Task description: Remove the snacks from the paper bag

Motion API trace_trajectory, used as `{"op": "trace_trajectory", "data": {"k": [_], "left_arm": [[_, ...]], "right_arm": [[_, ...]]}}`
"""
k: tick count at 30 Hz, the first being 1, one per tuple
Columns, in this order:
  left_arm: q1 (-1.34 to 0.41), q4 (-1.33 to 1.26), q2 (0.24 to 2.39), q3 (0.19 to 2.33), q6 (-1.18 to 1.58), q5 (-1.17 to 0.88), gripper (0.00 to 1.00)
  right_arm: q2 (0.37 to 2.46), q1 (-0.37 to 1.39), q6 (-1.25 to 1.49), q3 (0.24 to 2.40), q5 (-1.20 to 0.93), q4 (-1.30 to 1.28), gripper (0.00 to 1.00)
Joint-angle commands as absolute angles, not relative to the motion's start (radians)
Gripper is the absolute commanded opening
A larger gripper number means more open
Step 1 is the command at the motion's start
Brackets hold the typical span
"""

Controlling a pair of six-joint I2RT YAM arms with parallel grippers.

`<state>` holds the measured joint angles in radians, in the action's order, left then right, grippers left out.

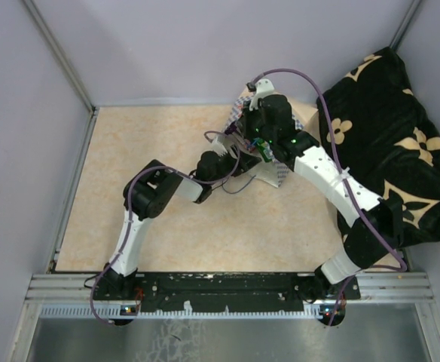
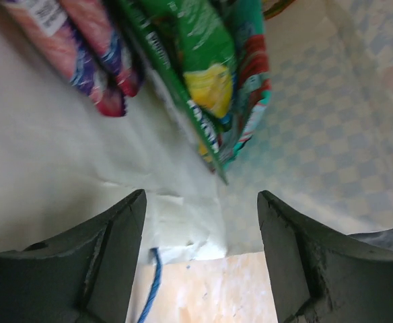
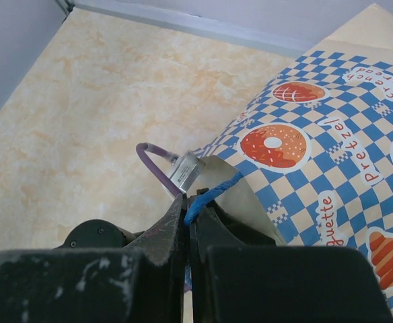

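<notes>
The paper bag (image 3: 317,155), cream with blue-white checks and red pastry prints, lies at the back middle of the table, mostly hidden under both arms in the top view (image 1: 276,175). My right gripper (image 3: 188,205) is shut on the bag's blue cord handle (image 3: 213,194) and holds the mouth up. My left gripper (image 2: 200,202) is open at the bag's mouth, looking inside. The snacks lie deep in the bag: a green-yellow pouch (image 2: 200,60), a teal one (image 2: 254,74) beside it, and purple-pink ones (image 2: 82,47) at the left. The other blue cord (image 2: 153,282) lies between my left fingers.
A black cloth with tan flowers (image 1: 389,143) fills the right side of the table. Grey walls close the back and sides. The tan tabletop (image 1: 145,151) stretches to the left of the bag.
</notes>
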<state>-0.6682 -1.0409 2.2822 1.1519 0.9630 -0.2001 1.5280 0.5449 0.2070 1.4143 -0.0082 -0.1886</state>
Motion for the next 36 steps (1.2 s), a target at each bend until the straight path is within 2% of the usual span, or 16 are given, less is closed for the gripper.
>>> {"op": "trace_trajectory", "data": {"k": [1, 7, 12, 25, 27, 30, 31, 32, 33, 36], "left_arm": [[-0.679, -1.127, 2.313, 1.208, 1.042, -0.185, 0.74], [-0.693, -0.993, 2.34, 1.276, 1.062, -0.093, 0.72], [-0.707, -0.921, 2.369, 1.327, 1.069, -0.035, 0.63], [-0.729, -0.872, 2.442, 1.433, 1.105, 0.049, 0.53], [-0.729, -0.883, 2.443, 1.432, 1.102, 0.058, 0.48], [-0.727, -0.912, 2.442, 1.427, 1.091, 0.064, 0.34], [-0.727, -0.922, 2.442, 1.425, 1.086, 0.062, 0.27], [-0.726, -0.922, 2.441, 1.423, 1.085, 0.063, 0.11], [-0.727, -0.916, 2.437, 1.421, 1.081, 0.069, 0.01], [-0.723, -0.93, 2.43, 1.414, 1.038, 0.058, 0.0]], "right_arm": [[1.472, 0.538, 0.222, 1.411, 0.002, -0.135, 0.0], [1.48, 0.538, 0.232, 1.415, -0.002, -0.133, 0.0], [1.476, 0.539, 0.233, 1.413, 0.001, -0.131, 0.0], [1.473, 0.539, 0.239, 1.405, 0.005, -0.123, 0.0], [1.474, 0.538, 0.239, 1.404, 0.004, -0.119, 0.0], [1.476, 0.538, 0.241, 1.403, 0.005, -0.118, 0.0], [1.476, 0.538, 0.241, 1.403, 0.007, -0.116, 0.0], [1.476, 0.538, 0.241, 1.404, 0.008, -0.117, 0.0], [1.476, 0.538, 0.241, 1.402, 0.01, -0.116, 0.0], [1.476, 0.539, 0.24, 1.401, 0.015, -0.115, 0.0]]}}
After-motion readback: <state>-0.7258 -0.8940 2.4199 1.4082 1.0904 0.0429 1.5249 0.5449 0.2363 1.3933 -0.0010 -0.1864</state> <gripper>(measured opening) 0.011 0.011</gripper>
